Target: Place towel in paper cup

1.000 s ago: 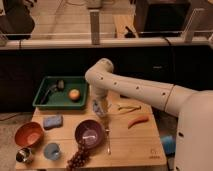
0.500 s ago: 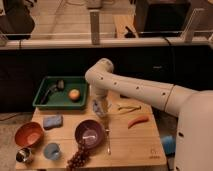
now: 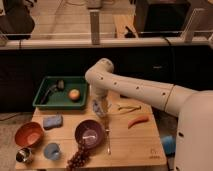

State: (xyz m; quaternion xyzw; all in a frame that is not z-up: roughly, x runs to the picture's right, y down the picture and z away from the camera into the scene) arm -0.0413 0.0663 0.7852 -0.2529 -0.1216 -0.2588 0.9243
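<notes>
My gripper (image 3: 100,106) hangs straight down from the white arm (image 3: 135,90) over the middle of the wooden table (image 3: 135,150), just behind the purple bowl (image 3: 90,132). A small pale whitish shape (image 3: 101,108) sits right at the gripper's tip. It may be the paper cup, the towel or both; I cannot tell them apart there. No other plain white cup or towel shows anywhere on the table.
A green tray (image 3: 50,102) at the back left holds an orange (image 3: 74,94) and a dark tool. On the table are a blue sponge (image 3: 52,121), orange bowl (image 3: 27,134), metal cup (image 3: 23,155), light-blue cup (image 3: 51,151), grapes (image 3: 77,157), an orange carrot (image 3: 137,121) and a green bean (image 3: 129,107).
</notes>
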